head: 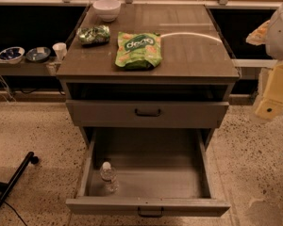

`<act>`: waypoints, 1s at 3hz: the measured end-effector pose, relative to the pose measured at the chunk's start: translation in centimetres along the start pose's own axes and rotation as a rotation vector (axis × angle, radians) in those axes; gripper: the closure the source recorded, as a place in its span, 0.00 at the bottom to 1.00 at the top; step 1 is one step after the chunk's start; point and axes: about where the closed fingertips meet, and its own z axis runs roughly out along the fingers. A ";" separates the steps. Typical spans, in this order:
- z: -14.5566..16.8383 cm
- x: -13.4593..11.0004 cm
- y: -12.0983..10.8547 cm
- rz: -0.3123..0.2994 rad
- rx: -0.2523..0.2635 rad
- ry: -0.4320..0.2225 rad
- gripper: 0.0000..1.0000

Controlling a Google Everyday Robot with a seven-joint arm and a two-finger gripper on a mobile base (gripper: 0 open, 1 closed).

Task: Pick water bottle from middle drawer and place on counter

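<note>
nothing done yet; the water bottle (109, 176) stands upright in the front-left corner of the open middle drawer (146, 206); the gripper (272, 98) hangs at the far right, beside the counter (188, 58), open

The middle drawer (179, 205) at lower centre stands open from above, its floor free to the right of the water bottle (108, 175), which stands near the left wall and front panel, while the upper drawer front (147, 113) overhangs its rear. On the bench (193, 55), a white bowl (106, 9), a small green packet (94, 34) and a green snack bag (137, 50) fill the left and centre; the right side lies free. The gripper (272, 95) hangs at the right edge of the frame, apart from the cabinet.
</note>
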 end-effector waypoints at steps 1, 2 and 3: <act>0.0 0.0 0.0 0.000 0.000 0.000 0.00; 4.3 -1.9 1.0 -0.024 -0.066 -0.098 0.00; 14.9 -7.9 6.7 -0.074 -0.243 -0.344 0.00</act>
